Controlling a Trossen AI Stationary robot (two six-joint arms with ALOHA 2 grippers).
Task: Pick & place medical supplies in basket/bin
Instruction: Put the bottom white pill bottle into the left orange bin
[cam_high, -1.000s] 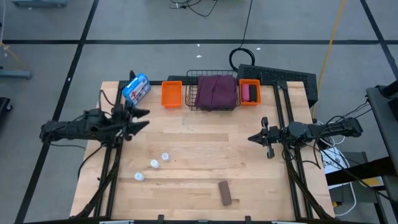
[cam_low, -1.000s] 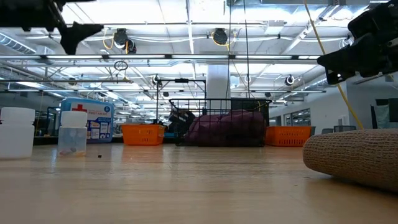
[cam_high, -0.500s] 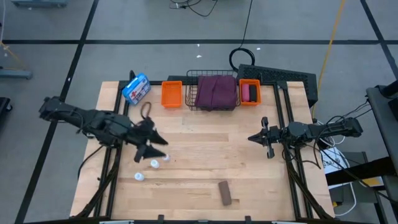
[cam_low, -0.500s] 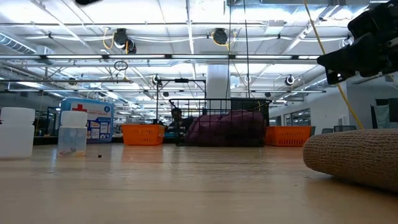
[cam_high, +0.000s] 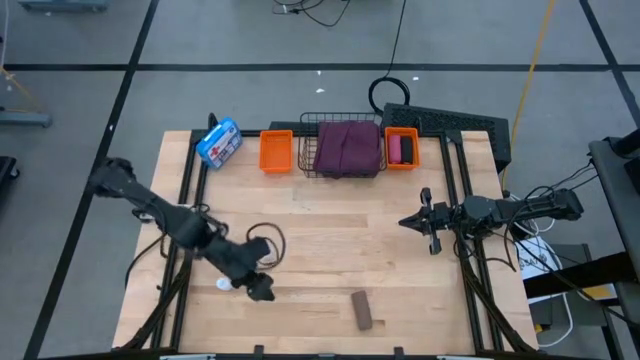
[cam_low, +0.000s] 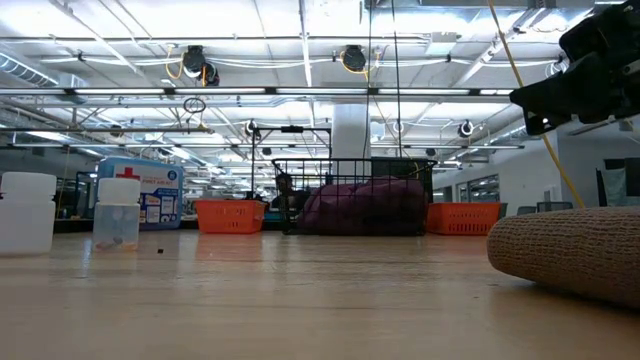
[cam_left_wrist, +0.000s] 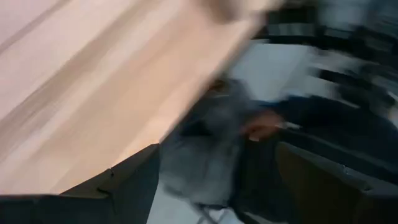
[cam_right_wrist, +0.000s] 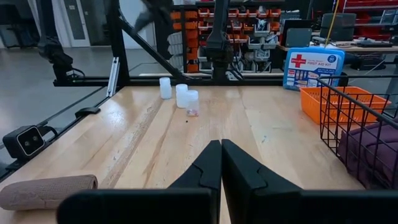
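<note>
Three white vials (cam_right_wrist: 180, 95) stand upright in a tight cluster on the front-left part of the wooden table (cam_high: 330, 245), near the left arm. In the high view only one vial (cam_high: 224, 284) shows clearly, the others prob. hidden under the arm. They look light, hard plastic, smooth & round, so likely to tip or roll if nudged. Best grip, I'd judge: across the body from above, one at a time, pads square to the side, gentle squeeze.

Brown bandage roll (cam_high: 362, 309) lies on its side near the front edge, well apart from the vials. It looks soft, textured w/ some give, so easy to pinch across its short width.

Already placed: maroon cloth (cam_high: 347, 147) in the black wire basket (cam_high: 312, 122), pink roll (cam_high: 395, 149) in the right orange bin (cam_high: 401, 163). Left orange bin (cam_high: 276, 150) looks empty.

Left gripper (cam_high: 258, 290) is high over the table right beside the vials, arm stretched diagonally fwd from the left edge, jaws wide apart, nothing between them as far as I can tell; its wrist view is too smeared to help.

Right gripper (cam_high: 420, 222) waits at mid-right, arm level, pointing toward centre, fingers (cam_right_wrist: 211, 165) pressed together, empty.
</note>
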